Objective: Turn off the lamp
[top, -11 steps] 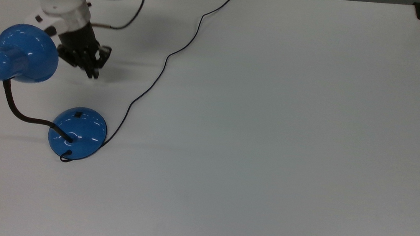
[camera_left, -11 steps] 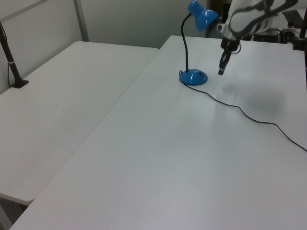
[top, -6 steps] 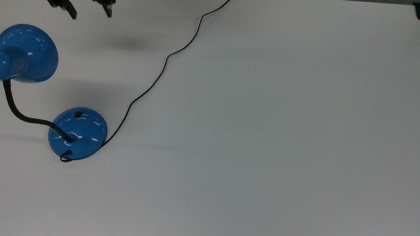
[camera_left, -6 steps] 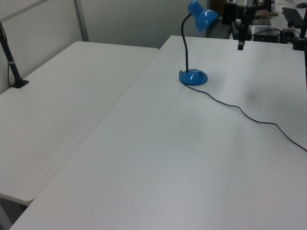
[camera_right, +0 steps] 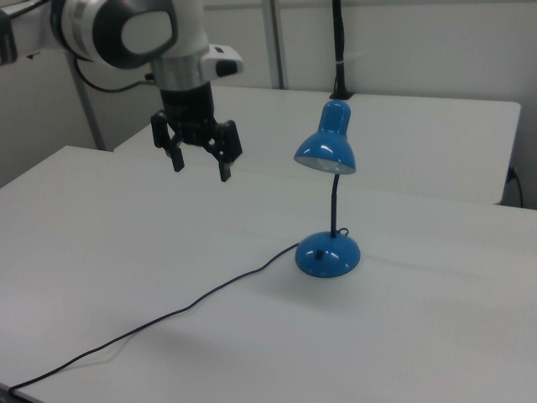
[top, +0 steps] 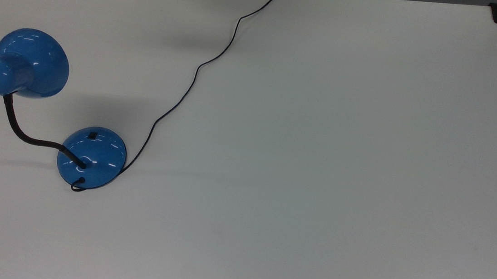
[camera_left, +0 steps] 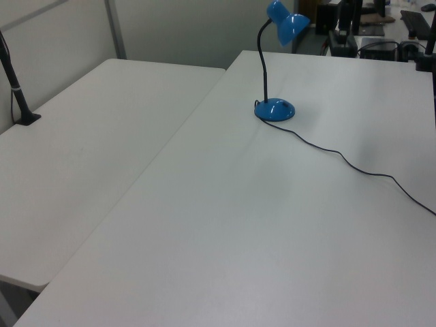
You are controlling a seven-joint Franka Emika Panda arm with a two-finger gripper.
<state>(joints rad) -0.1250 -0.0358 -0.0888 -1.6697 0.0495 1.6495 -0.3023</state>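
You had the lamp [top: 91, 156] standing on the white counter [top: 319, 164] toward the top view's left edge, black switch [top: 92, 135] on its domed base, gooseneck [top: 17, 128] curving up to the shade [top: 28, 63], which showed no glow in the right view. Its cord [top: 190, 83] ran from the base off the counter's far edge at the top view's top. Your pincer [camera_right: 200, 166] hung spread, gripping nothing, raised well above the counter and well apart from the lamp, toward the right view's left.

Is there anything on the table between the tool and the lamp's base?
In the right view, bare table and the cord lie between the tool, raised and open, and the lamp.
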